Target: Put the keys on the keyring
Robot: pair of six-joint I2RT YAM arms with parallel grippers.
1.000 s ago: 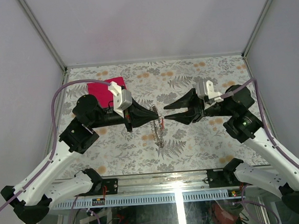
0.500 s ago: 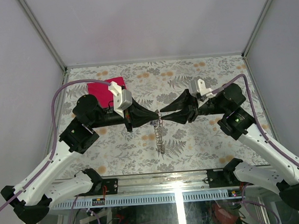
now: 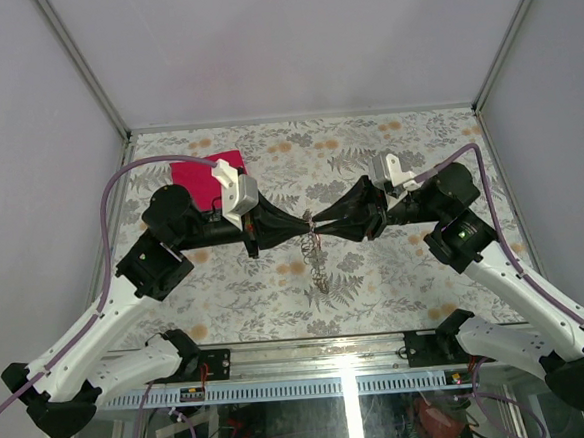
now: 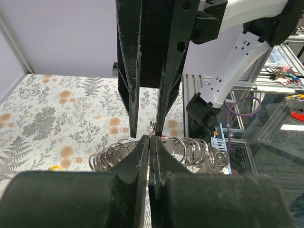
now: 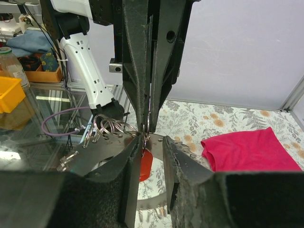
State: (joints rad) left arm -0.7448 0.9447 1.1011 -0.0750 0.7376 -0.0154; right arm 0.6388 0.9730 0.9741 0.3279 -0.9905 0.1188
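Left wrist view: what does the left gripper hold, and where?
The left gripper pinches the thin silvery metal ring at its lower edge, above the hanging chain of rings.

- Bright, even overhead light; soft faint shadows under arms.
- Glare on glass front edge (image 3: 350, 400) in top view.
- Wrist views: near fingers (image 4: 137, 190) blurred, background sharp.
- Mild edge distortion.

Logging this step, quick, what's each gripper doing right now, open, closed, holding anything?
Left gripper: closed, pinching the keyring over a chain of rings.
Right gripper: slightly open, its fingertips at the keyring; a red key head hangs below.
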